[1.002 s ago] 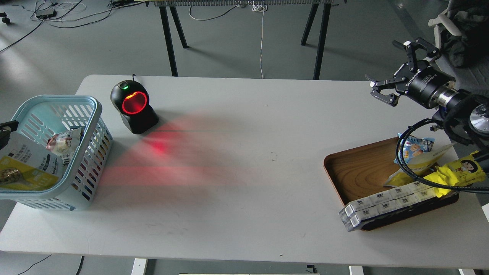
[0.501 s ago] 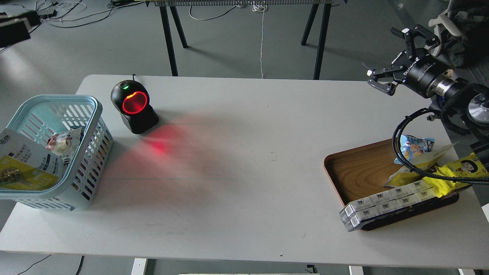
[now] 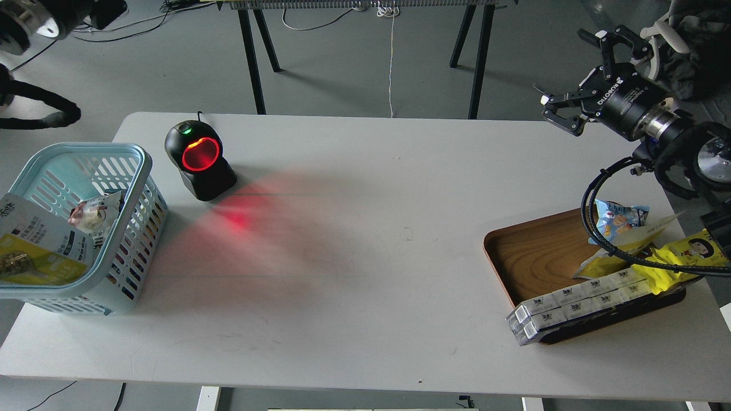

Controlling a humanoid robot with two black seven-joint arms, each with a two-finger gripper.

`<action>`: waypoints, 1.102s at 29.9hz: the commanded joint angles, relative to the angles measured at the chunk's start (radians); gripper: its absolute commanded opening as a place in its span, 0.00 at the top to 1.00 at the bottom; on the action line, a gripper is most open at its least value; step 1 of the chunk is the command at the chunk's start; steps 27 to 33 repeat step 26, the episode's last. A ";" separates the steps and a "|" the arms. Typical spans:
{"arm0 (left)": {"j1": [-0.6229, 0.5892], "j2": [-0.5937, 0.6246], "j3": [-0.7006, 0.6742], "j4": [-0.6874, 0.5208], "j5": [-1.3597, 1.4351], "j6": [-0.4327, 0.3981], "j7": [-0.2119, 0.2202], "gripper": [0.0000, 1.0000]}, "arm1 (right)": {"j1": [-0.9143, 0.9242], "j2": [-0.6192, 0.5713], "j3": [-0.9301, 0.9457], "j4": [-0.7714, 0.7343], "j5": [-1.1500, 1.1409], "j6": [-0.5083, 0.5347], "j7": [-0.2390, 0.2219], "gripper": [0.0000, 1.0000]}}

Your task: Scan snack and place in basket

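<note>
The snack (image 3: 34, 248), a flat pouch with a white top and yellow bottom, lies tilted inside the light blue basket (image 3: 137, 165) at the table's left end, leaning on its near-left rim. A small white packet lies beside it in the basket. My left arm is raised at the top left corner. Its gripper (image 3: 105, 10) is a dark shape at the view's top edge, far above the basket, and its fingers cannot be told apart. My right gripper (image 3: 573, 73) is open and empty, held above the table's far right edge.
A black scanner (image 3: 200, 160) with a glowing red ring stands right of the basket and casts red light on the table. A brown wooden tray (image 3: 531, 251) at the right holds a blue packet (image 3: 619, 220), a yellow wrapper (image 3: 685, 257) and white boxes (image 3: 577, 302).
My left gripper left the pouch in the basket and rose from the basket's left side to the top left corner. My right gripper moved a little up and away.
</note>
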 commanded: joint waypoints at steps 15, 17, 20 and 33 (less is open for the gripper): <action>0.263 -0.341 -0.358 0.141 -0.159 -0.116 0.073 0.00 | -0.185 -0.059 0.236 0.215 -0.003 -0.145 0.046 0.00; 0.263 -0.346 -0.356 0.141 -0.159 -0.144 0.074 0.00 | -0.170 -0.057 0.236 0.189 -0.003 -0.150 0.046 0.00; 0.264 -0.346 -0.356 0.141 -0.159 -0.159 0.074 0.00 | -0.165 -0.042 0.233 0.188 -0.003 -0.150 0.046 0.00; 0.281 -0.348 -0.358 0.138 -0.158 -0.162 0.071 0.00 | -0.167 -0.030 0.215 0.182 -0.004 -0.150 0.044 0.00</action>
